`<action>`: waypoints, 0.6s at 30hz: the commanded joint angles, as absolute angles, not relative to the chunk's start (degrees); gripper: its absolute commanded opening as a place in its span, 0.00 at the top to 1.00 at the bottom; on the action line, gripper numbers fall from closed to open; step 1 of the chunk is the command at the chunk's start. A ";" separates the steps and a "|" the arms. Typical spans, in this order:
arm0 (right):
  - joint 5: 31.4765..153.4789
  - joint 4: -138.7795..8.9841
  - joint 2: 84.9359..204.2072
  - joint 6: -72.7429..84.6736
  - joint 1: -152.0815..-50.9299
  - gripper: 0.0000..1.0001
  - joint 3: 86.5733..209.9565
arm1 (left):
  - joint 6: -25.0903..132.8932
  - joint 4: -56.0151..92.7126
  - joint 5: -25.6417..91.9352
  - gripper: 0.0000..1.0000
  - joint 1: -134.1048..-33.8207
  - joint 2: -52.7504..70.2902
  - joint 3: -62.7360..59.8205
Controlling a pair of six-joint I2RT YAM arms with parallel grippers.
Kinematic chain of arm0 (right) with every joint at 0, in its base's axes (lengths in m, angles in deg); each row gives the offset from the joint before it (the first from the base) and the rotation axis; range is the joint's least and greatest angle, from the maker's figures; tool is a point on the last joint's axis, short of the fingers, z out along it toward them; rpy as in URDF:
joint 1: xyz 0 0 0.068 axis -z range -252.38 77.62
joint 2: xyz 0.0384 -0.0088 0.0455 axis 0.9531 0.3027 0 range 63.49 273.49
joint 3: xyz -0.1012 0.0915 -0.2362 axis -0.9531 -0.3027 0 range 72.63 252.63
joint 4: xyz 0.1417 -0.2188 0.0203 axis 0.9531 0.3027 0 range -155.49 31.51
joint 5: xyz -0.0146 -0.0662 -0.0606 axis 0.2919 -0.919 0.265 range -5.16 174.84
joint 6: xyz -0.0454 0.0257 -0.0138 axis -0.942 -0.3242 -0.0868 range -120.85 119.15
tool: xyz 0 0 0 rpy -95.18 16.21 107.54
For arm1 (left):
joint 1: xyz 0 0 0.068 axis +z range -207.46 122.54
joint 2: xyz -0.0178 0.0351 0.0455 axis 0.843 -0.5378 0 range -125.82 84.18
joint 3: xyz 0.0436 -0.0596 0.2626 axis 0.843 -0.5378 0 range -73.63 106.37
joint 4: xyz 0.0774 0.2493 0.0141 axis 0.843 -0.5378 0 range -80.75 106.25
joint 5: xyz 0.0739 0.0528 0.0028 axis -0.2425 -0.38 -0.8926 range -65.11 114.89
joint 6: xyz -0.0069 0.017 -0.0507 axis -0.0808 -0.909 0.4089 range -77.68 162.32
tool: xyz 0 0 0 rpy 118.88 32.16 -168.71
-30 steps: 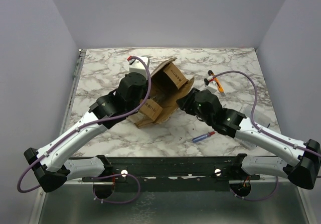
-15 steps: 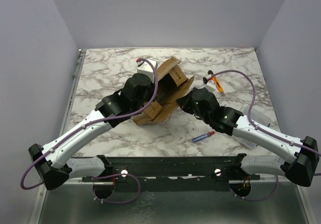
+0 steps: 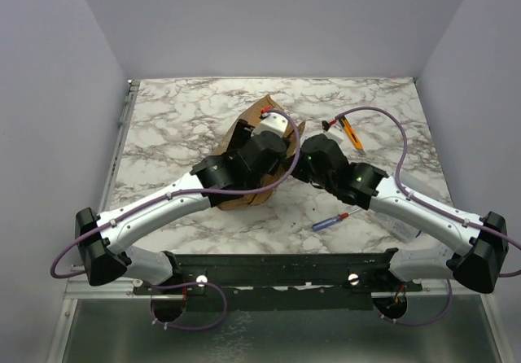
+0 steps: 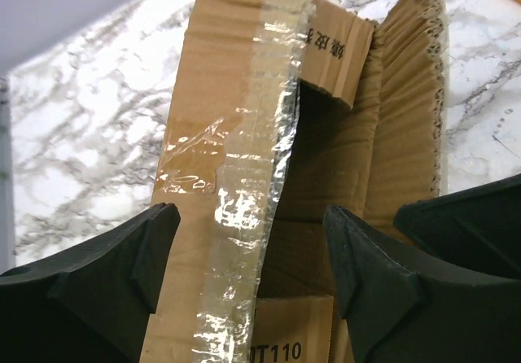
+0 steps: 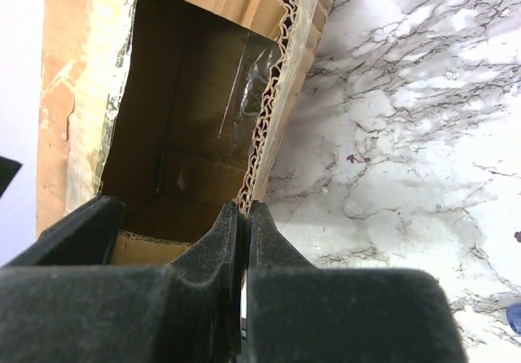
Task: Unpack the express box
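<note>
The express box, a brown carton with its flaps open, lies mid-table between both arms. In the left wrist view its dark inside and a flap with a wrinkled strip of glossy tape show. My left gripper hangs open just over that taped flap, one finger on either side, gripping nothing. My right gripper is shut on the corrugated edge of the box's right wall. From above, both wrists cover much of the box.
An orange utility knife lies at the back right of the marble table. A small blue and red tool rests near the front, right of the box. A black rail runs along the near edge.
My left arm swung right over the box and its gripper opened. My right gripper closed on the box's right wall. The box shifted and its flaps folded closer together.
</note>
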State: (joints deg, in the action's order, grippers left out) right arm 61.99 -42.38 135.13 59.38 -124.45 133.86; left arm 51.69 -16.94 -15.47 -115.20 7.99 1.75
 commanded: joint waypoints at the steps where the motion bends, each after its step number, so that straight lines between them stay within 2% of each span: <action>1: 63.22 -41.73 135.44 60.89 -124.82 0.99 136.17 | 46.08 -17.91 -32.17 0.18 -120.13 4.40 4.50; 8: 62.88 -41.20 134.96 62.11 -124.78 0.99 135.90 | 43.80 -17.97 -37.74 0.16 -120.66 0.99 4.04; 14: 62.63 -41.42 134.07 62.71 -124.81 0.99 135.30 | 42.66 -17.86 -45.36 0.19 -120.58 -1.81 3.40; 18: 62.54 -40.90 133.45 63.16 -124.77 0.99 135.17 | 40.71 -17.93 -44.06 0.20 -119.81 -3.84 4.66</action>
